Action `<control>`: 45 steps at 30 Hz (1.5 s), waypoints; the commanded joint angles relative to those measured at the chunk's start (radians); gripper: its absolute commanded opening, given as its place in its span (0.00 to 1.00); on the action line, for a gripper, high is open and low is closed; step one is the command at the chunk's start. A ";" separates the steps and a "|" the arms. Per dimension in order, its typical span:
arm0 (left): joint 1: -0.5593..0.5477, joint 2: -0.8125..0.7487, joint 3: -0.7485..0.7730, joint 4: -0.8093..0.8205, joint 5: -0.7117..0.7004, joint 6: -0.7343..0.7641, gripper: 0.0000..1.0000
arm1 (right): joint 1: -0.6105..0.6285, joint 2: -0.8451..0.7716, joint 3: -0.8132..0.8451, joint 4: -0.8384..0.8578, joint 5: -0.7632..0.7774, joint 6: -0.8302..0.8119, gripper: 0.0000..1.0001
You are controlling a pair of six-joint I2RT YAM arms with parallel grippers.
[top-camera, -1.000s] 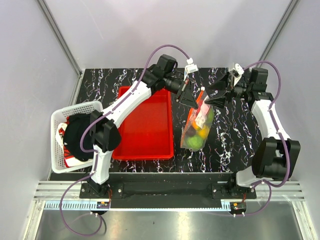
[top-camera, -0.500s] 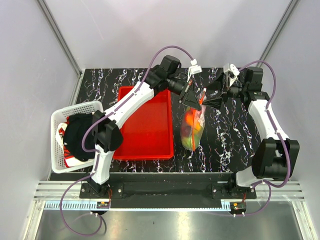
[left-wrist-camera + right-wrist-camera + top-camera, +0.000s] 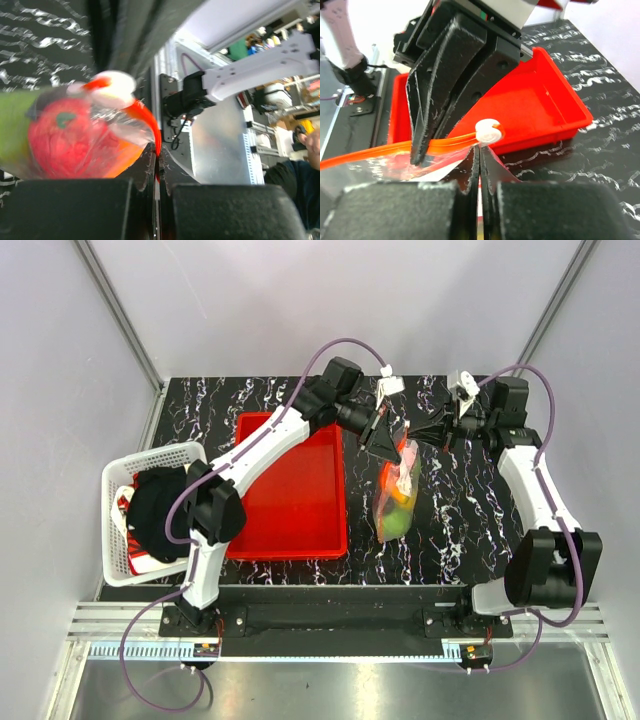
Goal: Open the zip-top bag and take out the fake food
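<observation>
Beneath the left end effector point(image 3: 393, 447) and right end effector point(image 3: 412, 437), both pinching its mouth, hangs the zip-top bag point(image 3: 398, 496).

Bright, even light from above leaves only faint shadows on the black worktop point(image 3: 470, 520). The top view is sharp. The left wrist view blurs the close zip-top bag point(image 3: 120, 132), and the pale background behind it glares, overexposed.

The right gripper point(image 3: 414, 433), wide apart a second ago, has moved in and pinched shut on the mouth of the zip-top bag point(image 3: 397, 495), which now hangs narrower, turned edge-on.
</observation>
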 commanded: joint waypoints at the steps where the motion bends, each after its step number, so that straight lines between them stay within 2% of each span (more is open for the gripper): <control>1: -0.008 -0.101 -0.021 0.026 -0.138 -0.006 0.00 | 0.009 -0.075 -0.014 0.037 0.070 -0.019 0.00; 5: -0.014 -0.147 -0.060 0.032 -0.231 -0.022 0.00 | 0.014 -0.097 -0.044 0.038 0.103 -0.032 0.00; 6: -0.017 -0.155 -0.073 0.041 -0.259 -0.039 0.04 | 0.015 -0.098 -0.044 0.040 0.106 -0.029 0.00; 8: -0.019 -0.175 -0.096 0.057 -0.355 -0.071 0.21 | 0.024 -0.095 -0.044 0.038 0.123 -0.007 0.00; 9: -0.020 -0.198 -0.133 0.081 -0.377 -0.097 0.36 | 0.029 -0.094 -0.044 0.040 0.131 0.000 0.00; 11: -0.025 -0.237 -0.182 0.132 -0.450 -0.121 0.50 | 0.044 -0.095 -0.050 0.038 0.161 0.011 0.00; 12: -0.031 -0.276 -0.211 0.182 -0.480 -0.146 0.62 | 0.046 -0.098 -0.056 0.040 0.177 0.013 0.00; 13: -0.033 -0.291 -0.248 0.204 -0.512 -0.159 0.69 | 0.046 -0.111 -0.060 0.038 0.198 0.016 0.00; 15: -0.033 -0.311 -0.265 0.244 -0.583 -0.200 0.74 | 0.084 -0.118 -0.073 0.038 0.240 0.036 0.00; 18: -0.033 -0.311 -0.245 0.247 -0.650 -0.251 0.74 | 0.086 -0.140 -0.079 0.038 0.260 0.060 0.00; 22: -0.034 -0.272 -0.216 0.247 -0.707 -0.308 0.70 | 0.086 -0.170 -0.083 0.037 0.277 0.077 0.00; 27: -0.033 -0.253 -0.189 0.248 -0.722 -0.351 0.52 | 0.087 -0.177 -0.087 0.035 0.278 0.077 0.00; 31: -0.033 -0.258 -0.173 0.265 -0.719 -0.357 0.44 | 0.087 -0.178 -0.093 0.030 0.280 0.068 0.00; 45: -0.040 -0.204 -0.152 0.305 -0.652 -0.408 0.41 | 0.087 -0.172 -0.093 0.030 0.274 0.059 0.00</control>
